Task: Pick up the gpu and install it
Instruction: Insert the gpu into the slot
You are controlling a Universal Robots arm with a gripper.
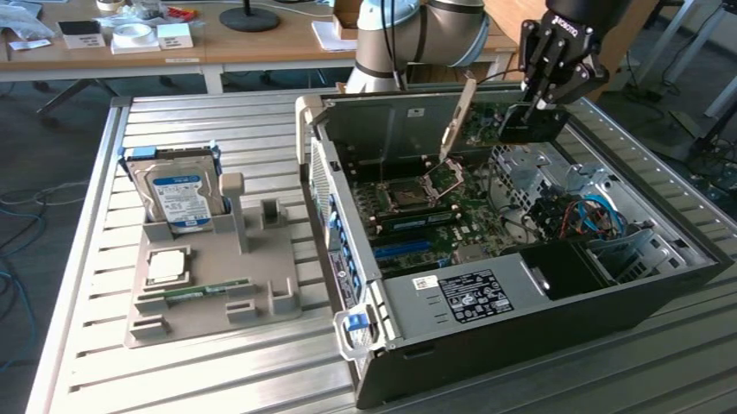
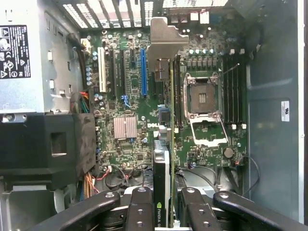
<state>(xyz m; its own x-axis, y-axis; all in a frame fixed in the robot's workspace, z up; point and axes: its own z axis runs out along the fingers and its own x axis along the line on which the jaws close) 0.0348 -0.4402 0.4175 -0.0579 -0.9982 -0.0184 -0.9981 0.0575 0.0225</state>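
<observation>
gpu (image 1: 524, 129) hangs edge-down above the open case (image 1: 645, 293) over the motherboard (image 2: 127, 127), pinched between my fingers (image 2: 140, 211); transport step, I judge, since seating calls for lining its edge onto the blue slot (image 2: 143, 72), just beside it.
</observation>
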